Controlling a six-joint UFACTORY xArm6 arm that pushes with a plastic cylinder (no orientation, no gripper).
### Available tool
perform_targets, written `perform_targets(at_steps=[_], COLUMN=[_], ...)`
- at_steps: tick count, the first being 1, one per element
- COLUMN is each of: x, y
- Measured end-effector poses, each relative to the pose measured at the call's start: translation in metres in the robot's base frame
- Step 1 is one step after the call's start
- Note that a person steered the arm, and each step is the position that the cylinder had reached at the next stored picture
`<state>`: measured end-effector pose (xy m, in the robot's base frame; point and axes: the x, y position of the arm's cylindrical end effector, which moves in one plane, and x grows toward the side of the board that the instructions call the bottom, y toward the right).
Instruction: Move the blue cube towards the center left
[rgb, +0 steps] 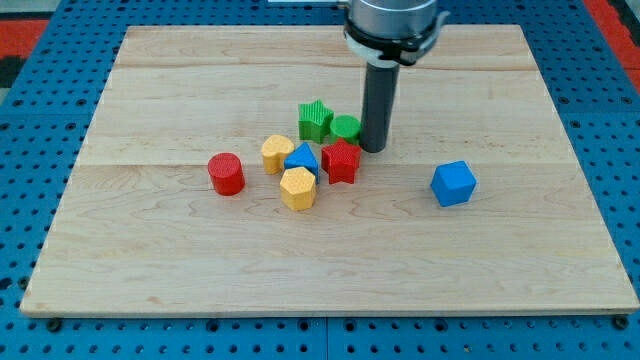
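The blue cube (454, 183) sits alone on the wooden board (180, 260), right of centre. My tip (374, 148) rests on the board at the right edge of a cluster of blocks, touching or almost touching the green cylinder (346, 127). The tip is up and to the left of the blue cube, well apart from it.
The cluster near the centre holds a green star-shaped block (315, 120), a red star-shaped block (342, 161), a small blue triangular block (301, 157) and two yellow blocks (277, 153) (298, 188). A red cylinder (226, 173) stands to its left.
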<state>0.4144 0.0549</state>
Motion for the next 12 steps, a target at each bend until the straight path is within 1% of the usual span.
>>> perform_targets(at_steps=[1, 2, 3, 4, 5, 6, 7, 8, 9, 10, 11, 12], x=[0.021, 0.079, 0.111, 0.136, 0.163, 0.171, 0.168, 0.182, 0.188, 0.147, 0.155, 0.181], y=[0.109, 0.099, 0.045, 0.065, 0.028, -0.048, -0.141, -0.144, -0.213, -0.225, -0.222, -0.195])
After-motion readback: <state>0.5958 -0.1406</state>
